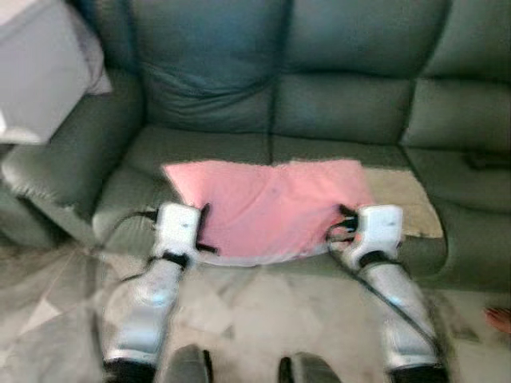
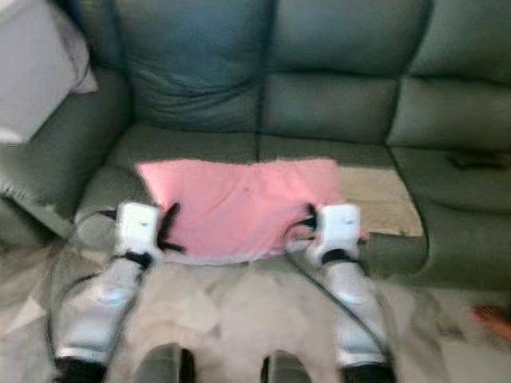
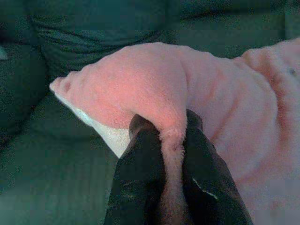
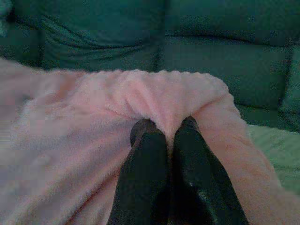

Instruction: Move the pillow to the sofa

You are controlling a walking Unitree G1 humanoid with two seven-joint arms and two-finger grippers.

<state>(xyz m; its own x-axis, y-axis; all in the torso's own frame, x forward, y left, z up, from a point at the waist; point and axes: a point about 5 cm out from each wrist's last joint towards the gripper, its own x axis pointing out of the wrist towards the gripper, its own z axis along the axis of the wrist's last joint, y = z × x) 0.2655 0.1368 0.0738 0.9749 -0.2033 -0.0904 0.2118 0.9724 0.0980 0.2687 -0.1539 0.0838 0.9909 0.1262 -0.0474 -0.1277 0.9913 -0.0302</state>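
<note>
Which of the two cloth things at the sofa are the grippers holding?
The pink pillow, pinched by the left gripper and right gripper. The beige mat lies flat beside it, on the robot's right.

One pink pillow (image 1: 267, 209) is seen held up over one dark green sofa (image 1: 335, 96), with one beige cloth (image 1: 403, 199) spread on the seat right beside it. Two grippers are counted, the left gripper (image 3: 172, 123) and the right gripper (image 4: 165, 127), each pinched onto a fold of the pillow. One pale grey boxy thing (image 1: 40, 68) is perched on the sofa's arm, though it's too blurry to be identified.
</note>
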